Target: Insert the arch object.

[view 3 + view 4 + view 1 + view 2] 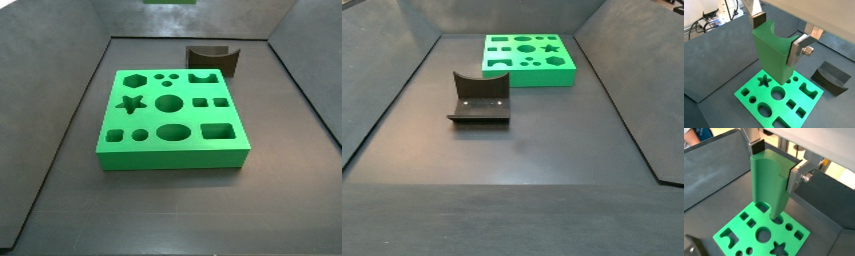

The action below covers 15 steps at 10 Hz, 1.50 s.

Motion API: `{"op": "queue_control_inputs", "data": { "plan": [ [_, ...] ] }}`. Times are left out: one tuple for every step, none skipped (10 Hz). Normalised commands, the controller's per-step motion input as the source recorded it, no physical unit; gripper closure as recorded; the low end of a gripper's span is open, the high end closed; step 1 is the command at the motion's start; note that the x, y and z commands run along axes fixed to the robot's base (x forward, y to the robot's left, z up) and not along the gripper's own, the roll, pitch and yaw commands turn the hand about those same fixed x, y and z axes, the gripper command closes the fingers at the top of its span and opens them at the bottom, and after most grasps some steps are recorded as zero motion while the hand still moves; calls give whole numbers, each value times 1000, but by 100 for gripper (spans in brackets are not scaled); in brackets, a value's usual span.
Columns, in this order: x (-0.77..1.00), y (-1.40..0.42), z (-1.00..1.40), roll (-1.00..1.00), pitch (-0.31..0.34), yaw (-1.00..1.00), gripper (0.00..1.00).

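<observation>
My gripper [779,37] is shut on the green arch object [771,55] and holds it upright, curved notch facing sideways, above the green board [751,102]. The object's lower end hangs over the board's middle holes. The arch-shaped slot [807,88] lies off to one side of it. In a wrist view my gripper [776,162] grips the arch object [767,188] near its top, over the board [747,235]. Both side views show the board [174,160] [529,78] with its arch slot [203,77], but not the gripper, and only one shows the held piece, just its lower end at the top edge.
The dark fixture [211,58] stands just behind the board's arch-slot corner, and it also shows in a side view [478,98] and in both wrist views [831,77] [691,245]. Dark sloping walls enclose the grey floor.
</observation>
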Motion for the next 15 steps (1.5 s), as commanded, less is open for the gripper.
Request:
{"op": "queue_control_inputs", "data": {
  "plan": [
    [374,700,-1000,0,0,346,100],
    [463,754,-1000,0,0,254,100],
    [494,789,-1000,0,0,206,100],
    [469,780,-1000,0,0,186,100],
    [149,803,-1000,17,0,0,100],
    [0,740,-1000,0,0,-120,100],
    [0,540,-897,-141,0,-220,100],
    [17,300,-511,-313,-44,-263,100],
    [400,120,-420,-331,0,-226,100],
    [383,0,-457,-307,19,-211,100],
    [409,0,-414,-310,70,-220,100],
    [429,0,-360,-323,90,-260,100],
    [214,40,-243,-283,0,-137,100],
    [0,91,-200,-113,0,57,100],
    [0,91,-223,-53,0,149,100]
  ]
}}
